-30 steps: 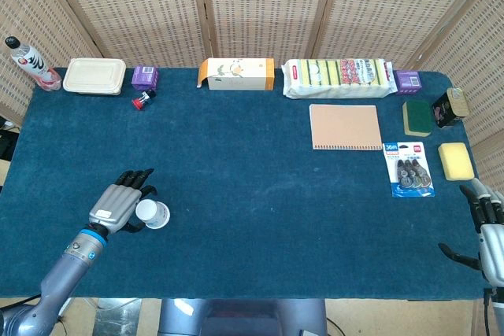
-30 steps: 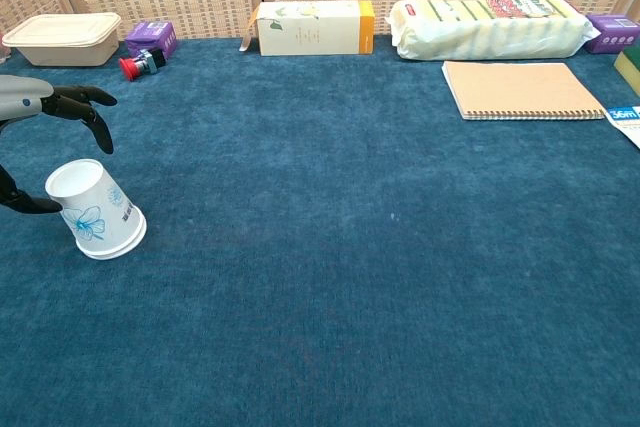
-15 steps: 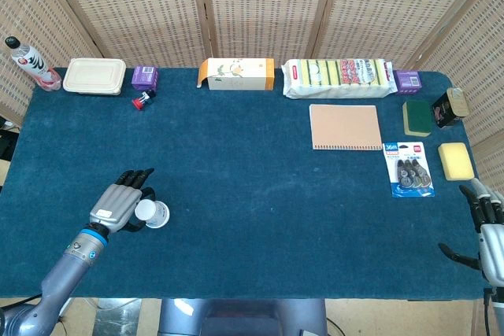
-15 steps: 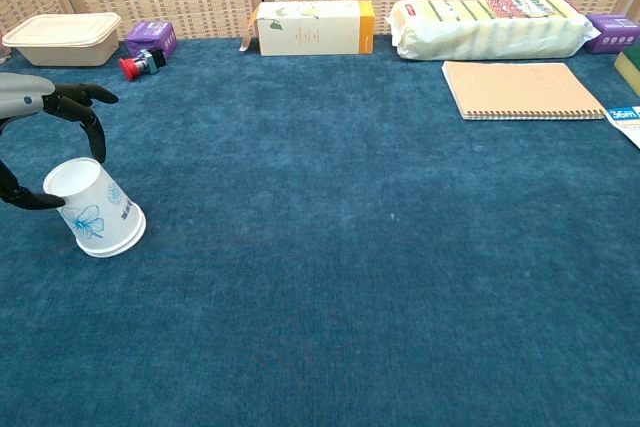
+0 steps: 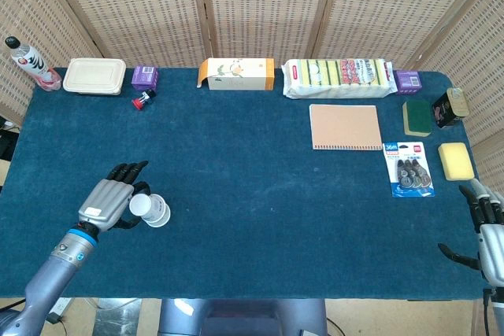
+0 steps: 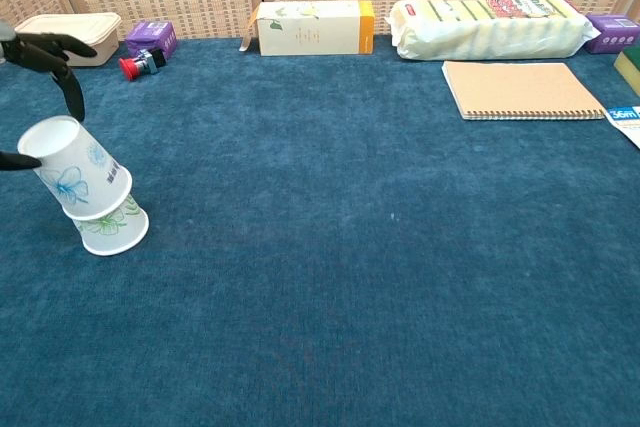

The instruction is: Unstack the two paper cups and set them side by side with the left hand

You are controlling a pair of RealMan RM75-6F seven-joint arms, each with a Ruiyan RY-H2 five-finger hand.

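Two white paper cups with flower prints stand upside down at the table's front left. The upper cup (image 6: 72,167) is tilted and pulled partway up off the lower cup (image 6: 112,229), which rests rim-down on the blue cloth. My left hand (image 5: 106,201) holds the upper cup between thumb and fingers (image 6: 50,52); in the head view the cups (image 5: 151,210) sit just right of it. My right hand (image 5: 487,230) is held above the front right edge, fingers apart and holding nothing.
Along the back edge are a bottle (image 5: 27,63), a lidded food box (image 5: 94,75), a purple box (image 5: 144,76), a carton (image 5: 236,73) and a sponge pack (image 5: 339,76). A notebook (image 5: 345,127), a blister pack (image 5: 408,168) and a yellow sponge (image 5: 455,160) lie at the right.
My left hand has closed on the upper cup and lifted it straight up, partly out of the lower cup. The right hand has not moved.
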